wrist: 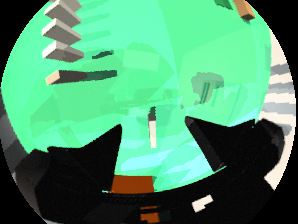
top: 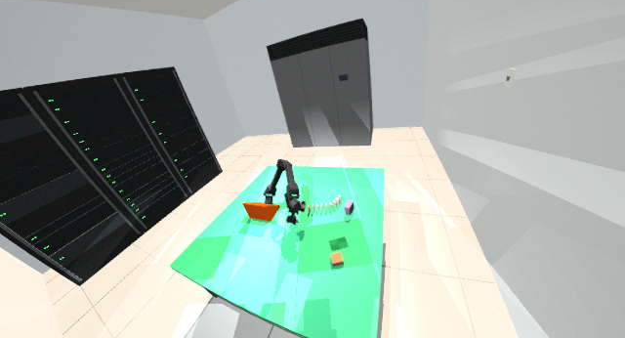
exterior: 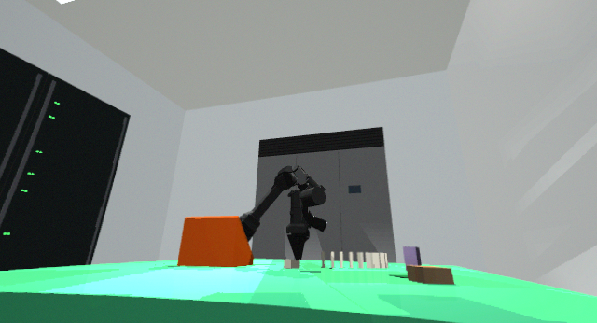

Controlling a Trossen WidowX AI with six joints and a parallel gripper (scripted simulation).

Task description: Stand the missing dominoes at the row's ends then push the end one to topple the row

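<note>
A loose white domino lies on the table, apart from the row. My gripper is open and empty, pointing down just above this domino. In the wrist view the domino shows in the gap between the fingertips; in the top view the gripper hides it. A curved row of several standing white dominoes runs to the right of the gripper in the top and exterior views and at the upper left in the wrist view. The nearest row domino stands in shadow, away from the fingers.
An orange block stands beside the arm's base. A purple block stands beyond the row's far end. A flat orange-brown block lies toward the front right, near a dark green patch.
</note>
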